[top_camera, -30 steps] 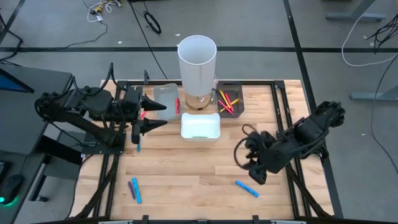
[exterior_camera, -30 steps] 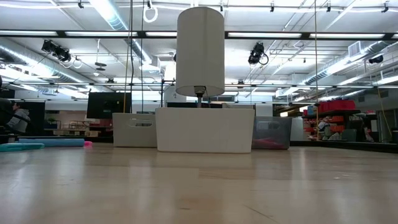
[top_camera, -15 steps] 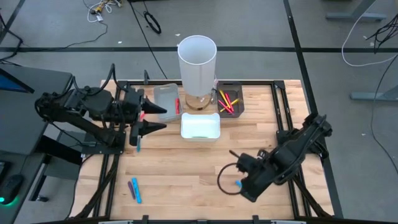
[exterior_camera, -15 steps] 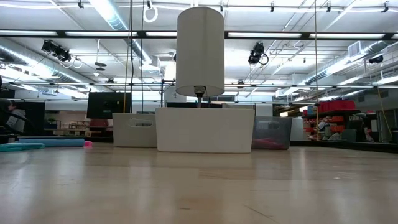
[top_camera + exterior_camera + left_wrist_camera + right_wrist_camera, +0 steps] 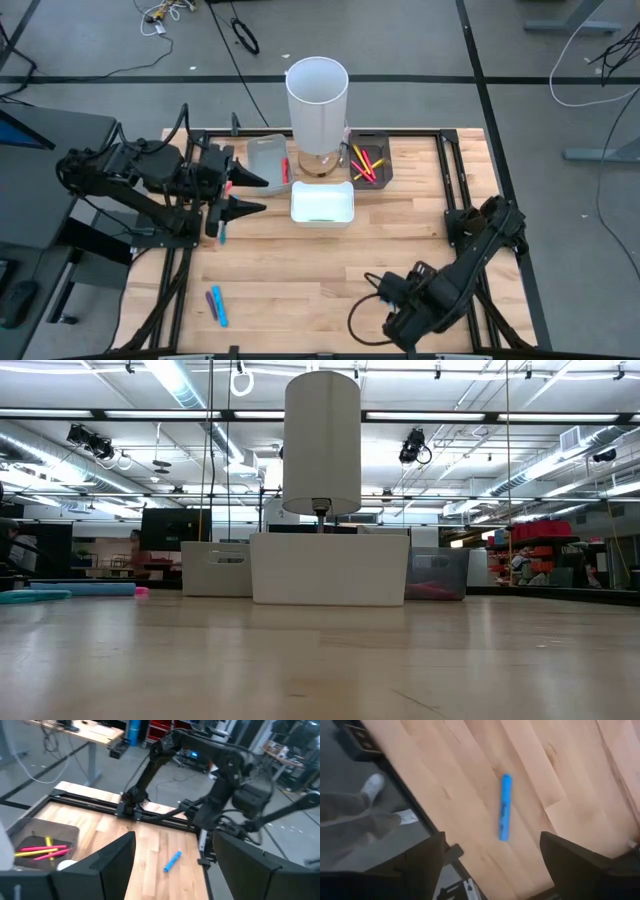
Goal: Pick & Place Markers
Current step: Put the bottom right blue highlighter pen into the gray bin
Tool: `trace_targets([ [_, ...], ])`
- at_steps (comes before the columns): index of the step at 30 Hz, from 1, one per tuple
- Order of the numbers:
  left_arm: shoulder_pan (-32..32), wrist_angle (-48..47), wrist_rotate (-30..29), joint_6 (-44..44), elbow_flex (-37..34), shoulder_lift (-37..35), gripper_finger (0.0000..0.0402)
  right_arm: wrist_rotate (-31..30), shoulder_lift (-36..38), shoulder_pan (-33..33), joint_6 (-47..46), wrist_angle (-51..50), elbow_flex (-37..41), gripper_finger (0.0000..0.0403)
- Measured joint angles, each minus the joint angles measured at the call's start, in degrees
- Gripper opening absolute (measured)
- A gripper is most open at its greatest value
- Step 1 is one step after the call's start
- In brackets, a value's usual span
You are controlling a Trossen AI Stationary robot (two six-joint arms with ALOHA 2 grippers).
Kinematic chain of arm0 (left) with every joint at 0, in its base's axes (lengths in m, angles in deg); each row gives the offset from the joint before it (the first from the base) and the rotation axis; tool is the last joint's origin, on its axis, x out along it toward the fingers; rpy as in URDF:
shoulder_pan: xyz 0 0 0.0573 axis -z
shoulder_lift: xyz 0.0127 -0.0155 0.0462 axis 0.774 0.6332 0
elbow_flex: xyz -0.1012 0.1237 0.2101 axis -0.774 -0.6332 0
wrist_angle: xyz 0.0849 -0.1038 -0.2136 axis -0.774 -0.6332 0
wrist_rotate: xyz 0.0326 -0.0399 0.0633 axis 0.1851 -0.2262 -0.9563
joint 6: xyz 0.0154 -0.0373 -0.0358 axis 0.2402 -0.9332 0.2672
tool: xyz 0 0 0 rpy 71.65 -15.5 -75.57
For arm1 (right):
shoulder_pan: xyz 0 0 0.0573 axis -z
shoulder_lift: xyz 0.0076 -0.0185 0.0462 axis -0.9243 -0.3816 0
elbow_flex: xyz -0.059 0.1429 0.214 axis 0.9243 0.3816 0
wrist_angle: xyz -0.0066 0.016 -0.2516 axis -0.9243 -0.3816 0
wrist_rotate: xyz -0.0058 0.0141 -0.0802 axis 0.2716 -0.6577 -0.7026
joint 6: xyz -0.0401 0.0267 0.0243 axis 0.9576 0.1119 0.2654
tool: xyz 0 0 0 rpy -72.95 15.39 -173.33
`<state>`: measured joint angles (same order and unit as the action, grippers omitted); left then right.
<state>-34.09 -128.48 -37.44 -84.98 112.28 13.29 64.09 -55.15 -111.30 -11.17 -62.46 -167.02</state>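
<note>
Blue marker lies flat on the tabletop near its front edge, well away from the white tray, framed between the right tool's widely spread, empty fingers. It lies nearly square between the fingers. Left tool, open and empty, waits beside the white tray.

I'm seeing a table of pale planked wood, smooth with a satin sheen. At its twelve o'clock, the white cylinder is looking matt, the trays plastic; the blue marker is looking glossy plastic.
</note>
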Motion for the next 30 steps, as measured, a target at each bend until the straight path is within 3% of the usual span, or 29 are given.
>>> trace_targets([
  [5, 0.02, -0.29, 1.79, 0.00, 0.00, 0.00, 0.0270, 0.45, 0.11, -2.57, -2.50, 2.63, 6.74, 0.0325],
  [13, 0.00, -0.34, 0.96, 0.06, 0.00, 0.00, 0.0270, 5.57, 0.15, -5.42, -2.83, 15.87, 19.43, 0.0325],
  [30, 0.00, -0.97, 0.95, -1.08, 0.00, 0.00, 0.0270, 9.78, 0.24, -5.17, -3.65, 35.78, 39.59, 0.0324],
])
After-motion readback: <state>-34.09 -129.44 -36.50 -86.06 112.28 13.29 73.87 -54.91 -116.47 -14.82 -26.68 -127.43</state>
